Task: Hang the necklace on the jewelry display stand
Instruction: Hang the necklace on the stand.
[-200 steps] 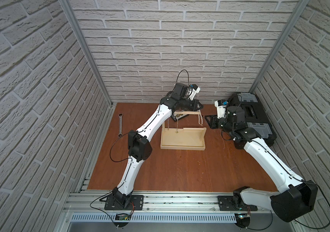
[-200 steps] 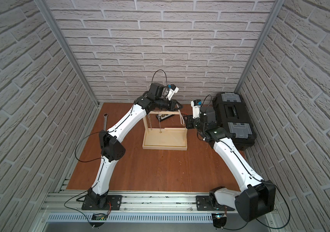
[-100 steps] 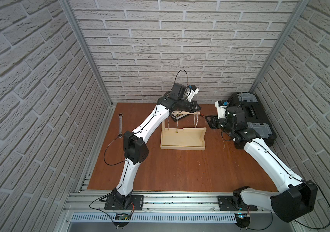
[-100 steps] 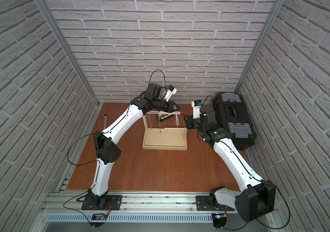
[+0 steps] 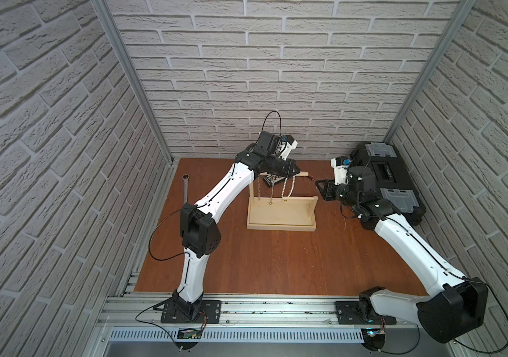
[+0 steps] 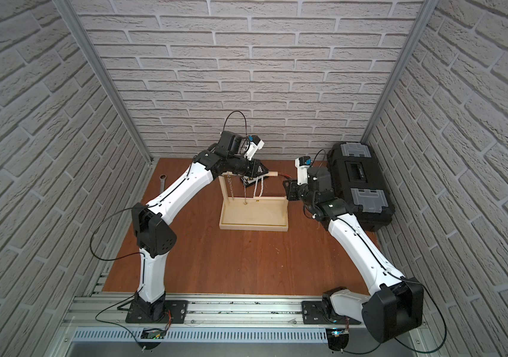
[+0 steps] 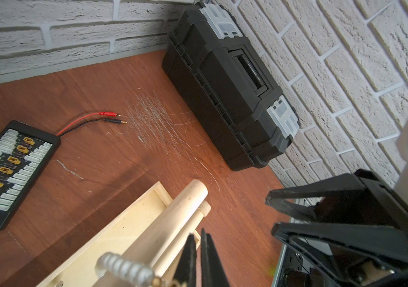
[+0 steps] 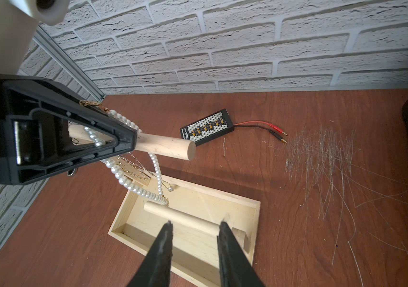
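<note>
Left hand (image 7: 197,234), pressed together, pinches the clasp end of the pearl necklace (image 8: 116,171) draped over the dowel (image 8: 163,146) of the jewelry display stand (image 5: 280,227); right hand (image 8: 195,225) spread, empty.

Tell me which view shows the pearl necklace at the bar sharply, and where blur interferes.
Right wrist view: pearl necklace and bar sharp, evenly lit. Left wrist view: pearls close to the lens, out of focus; toolbox crisp. Both top views: necklace small, walls bowed by the wide lens.
</note>
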`<action>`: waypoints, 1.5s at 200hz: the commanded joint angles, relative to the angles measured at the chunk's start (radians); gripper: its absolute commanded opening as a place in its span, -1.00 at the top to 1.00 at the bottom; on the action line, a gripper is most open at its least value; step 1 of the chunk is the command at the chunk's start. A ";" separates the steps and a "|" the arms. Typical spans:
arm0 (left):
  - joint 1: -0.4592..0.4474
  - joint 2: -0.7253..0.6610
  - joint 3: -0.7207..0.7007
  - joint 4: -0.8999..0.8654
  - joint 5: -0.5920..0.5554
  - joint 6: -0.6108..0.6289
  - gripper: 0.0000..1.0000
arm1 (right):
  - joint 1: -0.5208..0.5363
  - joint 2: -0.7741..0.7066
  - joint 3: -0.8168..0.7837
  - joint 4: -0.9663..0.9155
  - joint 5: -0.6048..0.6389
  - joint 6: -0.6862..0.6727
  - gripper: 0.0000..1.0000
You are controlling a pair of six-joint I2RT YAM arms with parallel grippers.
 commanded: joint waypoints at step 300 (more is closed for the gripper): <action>0.023 -0.326 -0.281 0.042 -0.201 -0.048 0.58 | 0.074 0.194 0.164 0.088 -0.156 0.066 0.34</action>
